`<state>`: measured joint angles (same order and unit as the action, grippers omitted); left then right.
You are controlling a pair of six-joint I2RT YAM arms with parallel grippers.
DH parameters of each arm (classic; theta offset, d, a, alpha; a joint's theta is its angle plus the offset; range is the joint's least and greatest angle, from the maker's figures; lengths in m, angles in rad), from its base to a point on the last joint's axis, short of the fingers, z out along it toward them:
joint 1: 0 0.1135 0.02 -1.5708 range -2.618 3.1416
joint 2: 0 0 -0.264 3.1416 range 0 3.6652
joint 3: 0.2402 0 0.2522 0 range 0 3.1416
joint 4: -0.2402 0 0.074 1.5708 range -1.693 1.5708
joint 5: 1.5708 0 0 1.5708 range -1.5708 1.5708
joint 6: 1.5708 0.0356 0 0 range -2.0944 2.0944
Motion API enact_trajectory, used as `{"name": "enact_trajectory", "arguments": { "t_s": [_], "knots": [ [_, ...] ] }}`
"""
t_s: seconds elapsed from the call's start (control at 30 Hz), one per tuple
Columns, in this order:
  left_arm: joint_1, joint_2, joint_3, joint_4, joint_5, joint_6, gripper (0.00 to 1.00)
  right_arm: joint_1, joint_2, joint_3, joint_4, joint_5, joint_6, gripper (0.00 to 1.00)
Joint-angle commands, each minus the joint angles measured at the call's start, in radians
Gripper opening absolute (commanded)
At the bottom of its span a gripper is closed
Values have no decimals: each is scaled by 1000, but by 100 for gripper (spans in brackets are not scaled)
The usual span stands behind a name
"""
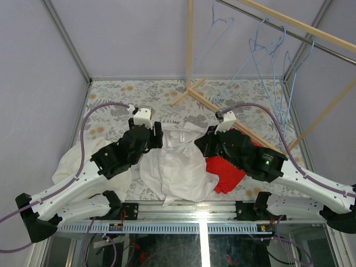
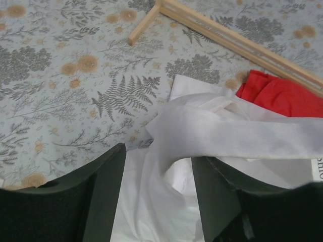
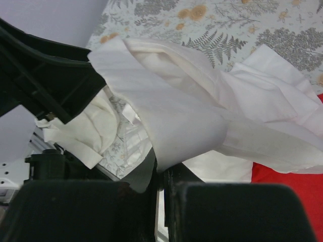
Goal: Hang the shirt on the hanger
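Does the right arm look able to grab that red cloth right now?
Probably not yet: the right claw is shut on the shirt. The red cloth lies partly uncovered close beside it, though.

Table [image 1: 111, 92] was covered in a pale grey-blue cloth printed with ferns and orange flowers. Plain lavender-grey wall panels [image 1: 33, 67] closed it in on the left, back and right, held by thin metal corner posts [image 1: 65, 39]. A light-wood rack [image 1: 189, 39] stood at the back right of the table, its base bars [image 2: 237, 43] flat on the cloth. A metal rail [image 1: 311, 43] ran beside its top bar. A perforated aluminium strip [image 1: 183, 227] ran along the near edge. Light was even, shadows soft.
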<state>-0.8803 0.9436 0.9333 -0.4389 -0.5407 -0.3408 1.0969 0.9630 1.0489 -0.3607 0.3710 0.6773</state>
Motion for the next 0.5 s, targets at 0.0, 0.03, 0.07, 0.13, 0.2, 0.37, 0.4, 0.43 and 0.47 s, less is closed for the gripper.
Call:
{"name": "enact_trajectory", "arguments": {
  "t_s": [0.0, 0.03, 0.07, 0.13, 0.2, 0.37, 0.4, 0.43, 0.47],
  "knots": [
    [8, 12, -17, 183, 24, 12, 47, -3, -21, 57, 33, -33, -6, 0],
    [9, 18, -20, 198, 25, 9, 42, -4, -24, 57, 34, -36, -5, 0],
    [10, 21, -23, 215, 31, 7, 41, -3, -26, 56, 34, -38, -3, 0],
    [10, 34, -25, 251, 55, 10, 40, -3, -29, 53, 37, -38, 2, 0],
    [11, 50, -19, 271, 73, 8, 40, -3, -31, 52, 37, -37, 1, 0],
    [14, 87, -29, 291, 121, 2, 39, -2, -36, 52, 33, -28, 4, 0],
    [14, 93, -34, 290, 122, -2, 38, -3, -38, 51, 32, -26, 4, 0],
    [15, 97, -42, 290, 121, -7, 37, -3, -41, 50, 30, -23, 3, 0],
    [17, 99, -50, 290, 120, -16, 35, -4, -42, 49, 28, -19, 3, 0]
  ]
}}
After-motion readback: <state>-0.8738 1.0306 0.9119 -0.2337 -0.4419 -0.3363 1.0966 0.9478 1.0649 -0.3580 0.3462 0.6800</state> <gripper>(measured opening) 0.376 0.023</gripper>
